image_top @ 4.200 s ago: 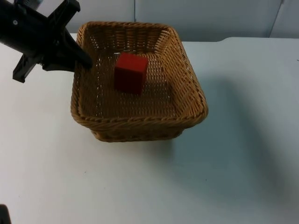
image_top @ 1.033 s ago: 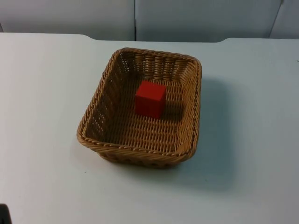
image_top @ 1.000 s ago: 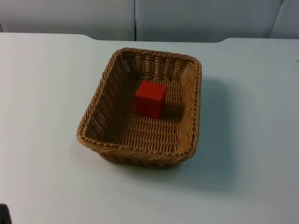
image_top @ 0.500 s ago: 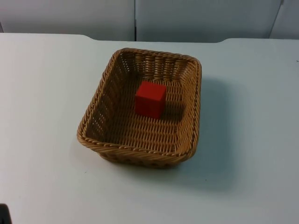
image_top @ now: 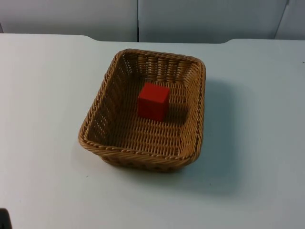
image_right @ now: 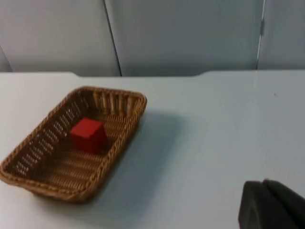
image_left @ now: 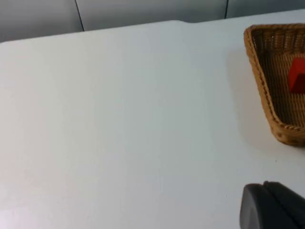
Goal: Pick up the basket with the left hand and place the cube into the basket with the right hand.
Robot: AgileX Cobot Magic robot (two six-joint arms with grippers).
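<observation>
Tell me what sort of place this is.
Probably a robot test bench in a lab or office: a bare white table ending at a grey partition wall, with just a wicker basket holding a red cube, laid out like a staged exercise.

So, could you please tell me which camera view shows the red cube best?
The top view: the red cube sits whole and unobstructed inside the basket, its top and front faces visible. The right wrist view shows it whole but from lower down; in the left wrist view it is cut off at the picture's edge.
</observation>
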